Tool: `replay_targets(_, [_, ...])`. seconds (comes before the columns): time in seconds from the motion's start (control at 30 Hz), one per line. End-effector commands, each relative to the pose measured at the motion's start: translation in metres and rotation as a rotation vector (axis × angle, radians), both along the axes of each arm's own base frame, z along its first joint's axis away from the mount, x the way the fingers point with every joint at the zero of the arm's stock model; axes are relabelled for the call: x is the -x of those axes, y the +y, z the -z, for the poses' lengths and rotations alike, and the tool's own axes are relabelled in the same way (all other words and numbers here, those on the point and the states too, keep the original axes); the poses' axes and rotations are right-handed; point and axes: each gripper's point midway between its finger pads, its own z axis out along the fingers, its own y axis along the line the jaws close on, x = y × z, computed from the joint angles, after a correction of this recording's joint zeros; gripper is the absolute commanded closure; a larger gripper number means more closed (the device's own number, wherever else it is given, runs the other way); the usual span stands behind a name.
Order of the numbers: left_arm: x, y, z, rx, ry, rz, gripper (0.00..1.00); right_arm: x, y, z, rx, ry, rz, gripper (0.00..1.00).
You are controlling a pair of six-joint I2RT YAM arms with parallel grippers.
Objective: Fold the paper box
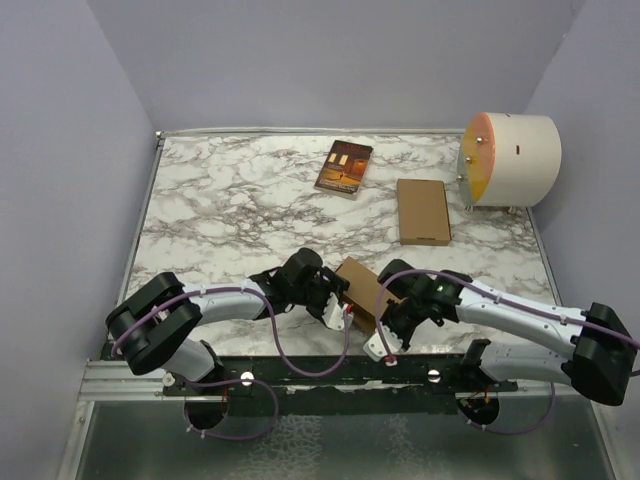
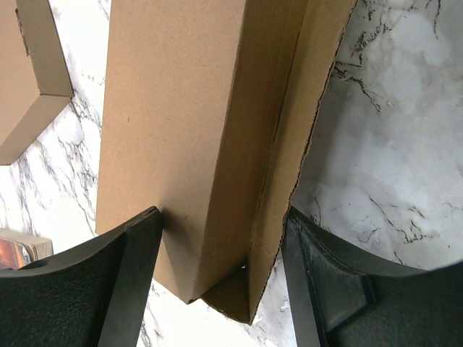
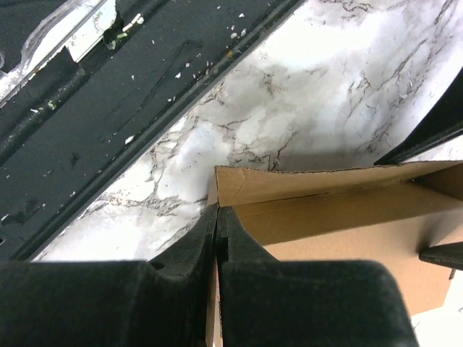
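Observation:
The paper box is a small slim brown carton lying near the table's front edge, between my two grippers. In the left wrist view the box fills the gap between my fingers, with a side flap standing along its right edge. My left gripper straddles the box's end, and both pads touch it. It also shows in the top view. My right gripper is shut on a thin upright cardboard wall at the box's corner. In the top view it is at the box's near right end.
A bigger slim brown carton lies at the back right. A dark red-brown book lies at the back centre. A white and orange drum stands at the far right. The black rail of the table's front edge runs close behind my right gripper.

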Motion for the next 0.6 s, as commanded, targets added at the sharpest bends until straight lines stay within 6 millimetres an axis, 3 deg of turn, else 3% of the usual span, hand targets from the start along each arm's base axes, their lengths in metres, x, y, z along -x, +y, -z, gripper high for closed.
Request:
replay_targets(0.0, [0.033, 0.024, 0.040, -0.136, 0.178, 0.017, 0.34, -0.015, 0.002, -0.013, -0.041, -0.064, 0.043, 0.99])
replay_targets(0.33, [0.032, 0.023, 0.040, -0.139, 0.194, 0.006, 0.35, -0.029, -0.009, -0.019, -0.046, -0.105, 0.151, 0.96])
replay_targets(0.57, [0.027, 0.018, 0.038, -0.137, 0.220, -0.036, 0.35, -0.020, 0.001, -0.041, -0.137, -0.025, 0.207, 0.78])
